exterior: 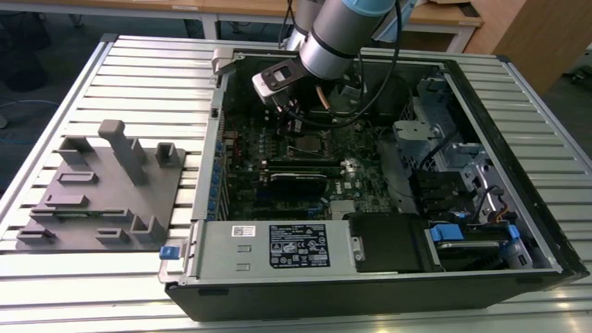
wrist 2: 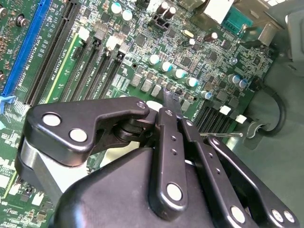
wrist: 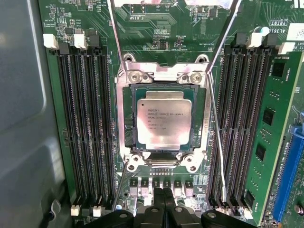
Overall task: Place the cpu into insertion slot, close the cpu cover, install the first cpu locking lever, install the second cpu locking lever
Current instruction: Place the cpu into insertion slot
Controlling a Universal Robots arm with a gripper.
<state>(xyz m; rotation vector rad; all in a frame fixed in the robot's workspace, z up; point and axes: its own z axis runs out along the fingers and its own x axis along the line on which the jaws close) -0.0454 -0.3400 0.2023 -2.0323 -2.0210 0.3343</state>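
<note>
The cpu [wrist: 164, 121], a square chip with a dull metal top, lies flat inside the insertion slot [wrist: 127, 118], whose black rim shows all around it. The cpu cover [wrist: 161, 71] stands raised from its hinge plate, its thin silvery sides seen nearly edge-on. A thin wire locking lever [wrist: 216, 142] runs along one side of the socket, unlatched. My gripper [wrist: 164, 202] hovers just off the socket's edge opposite the hinge, its black fingers pressed together with nothing between them; the second wrist view shows the shut gripper [wrist 2: 168, 97] above the board. In the exterior view the gripper [exterior: 294, 118] hangs over the socket [exterior: 306, 143].
Long black memory slots [wrist: 83, 123] flank the socket on both sides [wrist: 244, 123]. The open computer case [exterior: 518, 90] walls in the board, with a drive cage [exterior: 462, 173] and power supply [exterior: 296, 246]. A grey fixture tray [exterior: 102, 194] sits on the slatted table at the exterior view's left.
</note>
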